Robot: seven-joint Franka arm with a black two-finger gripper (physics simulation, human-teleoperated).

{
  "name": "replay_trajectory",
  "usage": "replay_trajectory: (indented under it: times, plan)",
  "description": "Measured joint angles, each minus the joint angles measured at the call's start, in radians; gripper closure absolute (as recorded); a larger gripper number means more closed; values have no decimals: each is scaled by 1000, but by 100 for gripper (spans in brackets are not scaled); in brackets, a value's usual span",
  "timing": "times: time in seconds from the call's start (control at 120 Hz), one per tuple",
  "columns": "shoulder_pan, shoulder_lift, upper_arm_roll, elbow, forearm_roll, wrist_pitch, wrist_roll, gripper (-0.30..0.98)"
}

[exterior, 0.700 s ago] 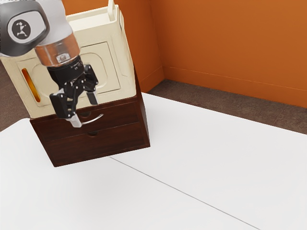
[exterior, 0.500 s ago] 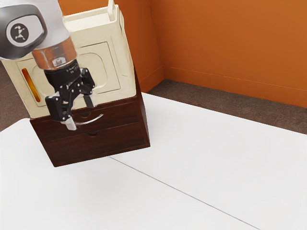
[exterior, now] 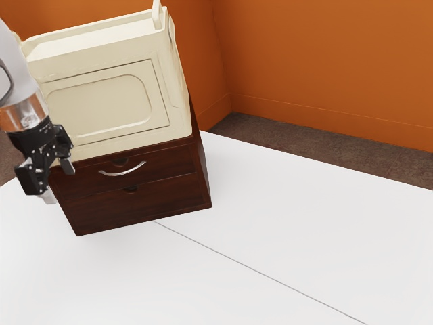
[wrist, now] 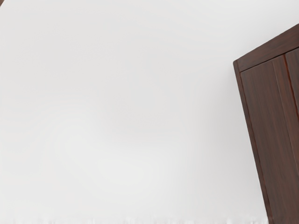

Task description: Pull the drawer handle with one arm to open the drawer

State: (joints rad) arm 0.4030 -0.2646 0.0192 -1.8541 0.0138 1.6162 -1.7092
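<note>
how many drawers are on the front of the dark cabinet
2: the upper drawer, just below the cream box and bearing the curved handle, and the lower drawer, directly under it. Any on the far sides would be hidden.

So my gripper (exterior: 57, 182) has slid off toward the exterior view's left and dropped a bit lower in that view. It was right at the curved metal drawer handle (exterior: 123, 174) before – now it's clearly apart from it, and the whole handle is in plain sight. The front panel (exterior: 101, 108) of the cream container got uncovered too, while my arm (exterior: 19, 74) now blocks that container's orange slot.
</note>
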Motion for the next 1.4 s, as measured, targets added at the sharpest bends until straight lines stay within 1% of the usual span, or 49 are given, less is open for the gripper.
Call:
replay_trajectory:
  times: [0.05, 0.125, 0.217, 0.283, 0.492, 0.558, 0.65, 0.767, 0.85, 0.933, 0.992, 1.133, 1.233, 1.4]
  plan:
    - [-38, -14, -3, -15, -13, 19, -19, 0]
    - [-66, -15, -14, -20, -37, 51, -59, 0]
    - [-80, -14, -29, -22, -64, 82, -128, 0]
    - [-84, -9, -67, -21, -78, 97, -189, 0]
    - [-80, -5, -84, -23, -101, 122, -344, 0]
    - [-76, 31, -85, -1, -103, 125, -386, 0]
    - [-39, 59, -87, 21, -103, 129, -437, 0]
    - [-16, 67, -88, 23, -105, 132, -491, 0]
    - [1, 79, -84, 20, -102, 133, -500, 0]
    - [16, 79, -85, 20, -153, 133, -514, 0]
    - [-8, 77, -100, 22, -162, 133, -546, 0]
    - [-22, 92, -115, 40, -174, 131, -621, 0]
    - [-23, 100, -154, 76, -175, 125, -673, 0]
    - [-23, 186, -191, 135, -144, 118, -752, 0]
